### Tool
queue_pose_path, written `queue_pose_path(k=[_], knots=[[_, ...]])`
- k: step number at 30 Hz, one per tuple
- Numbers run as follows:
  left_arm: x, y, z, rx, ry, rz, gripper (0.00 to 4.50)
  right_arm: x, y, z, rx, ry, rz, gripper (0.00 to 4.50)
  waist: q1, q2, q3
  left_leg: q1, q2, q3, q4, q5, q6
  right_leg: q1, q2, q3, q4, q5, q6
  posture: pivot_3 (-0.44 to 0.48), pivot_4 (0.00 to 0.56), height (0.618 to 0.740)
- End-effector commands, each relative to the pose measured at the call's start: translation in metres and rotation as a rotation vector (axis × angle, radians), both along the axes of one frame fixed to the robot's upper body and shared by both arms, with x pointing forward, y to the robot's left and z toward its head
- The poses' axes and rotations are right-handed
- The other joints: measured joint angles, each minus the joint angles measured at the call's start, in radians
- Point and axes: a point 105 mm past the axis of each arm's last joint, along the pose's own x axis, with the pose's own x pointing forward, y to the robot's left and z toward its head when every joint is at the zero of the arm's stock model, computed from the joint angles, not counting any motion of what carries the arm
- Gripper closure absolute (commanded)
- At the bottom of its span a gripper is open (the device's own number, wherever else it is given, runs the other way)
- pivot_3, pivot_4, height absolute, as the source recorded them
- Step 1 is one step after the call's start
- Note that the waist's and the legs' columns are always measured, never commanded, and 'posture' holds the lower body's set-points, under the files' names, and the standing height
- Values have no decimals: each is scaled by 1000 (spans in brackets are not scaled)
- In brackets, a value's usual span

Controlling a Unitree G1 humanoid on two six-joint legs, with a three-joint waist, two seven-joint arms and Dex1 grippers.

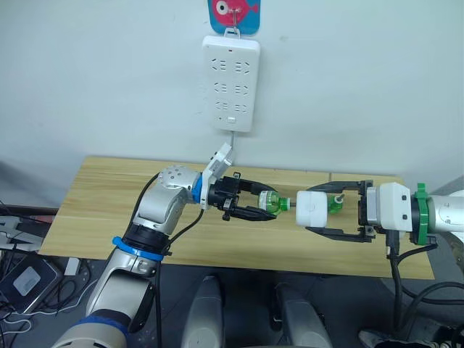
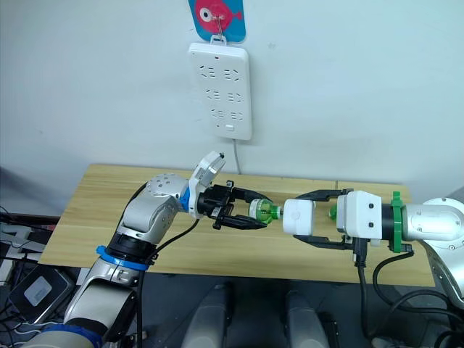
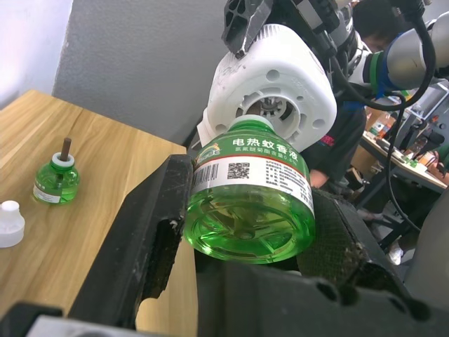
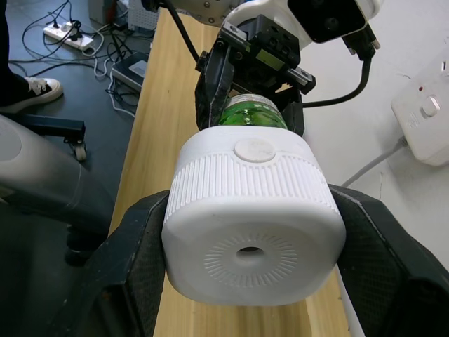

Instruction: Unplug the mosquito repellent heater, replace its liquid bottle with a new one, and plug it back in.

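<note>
Left claw is clamped on a green liquid bottle, neck pointing at the mosquito repellent heater. Right claw grips that heater, both held above the wooden surface.

Bare tabletop lies open left; spare bottle and cap stand right.

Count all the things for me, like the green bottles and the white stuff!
Green bottles: 2 — held bottle, other bottle on the table
White heater: 1
White cap: 1
White power strips: 2
Total: 6
</note>
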Motion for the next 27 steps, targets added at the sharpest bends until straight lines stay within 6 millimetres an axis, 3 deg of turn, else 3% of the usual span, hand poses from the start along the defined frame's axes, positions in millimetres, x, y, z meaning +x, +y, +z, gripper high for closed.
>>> queue_pose_path(k=[1,27], knots=[[-9,-8,9,-26,-45,-51,2207,-7,11,11,36,-17,35,1553,0,0,0,0,0,0,0,0,0,0,0,0,0,0,0,152,271,740],[-6,-3,4,-18,-53,-58,2207,3,0,16,61,89,-52,1553,0,0,0,0,0,0,0,0,0,0,0,0,0,0,0,149,274,740]])
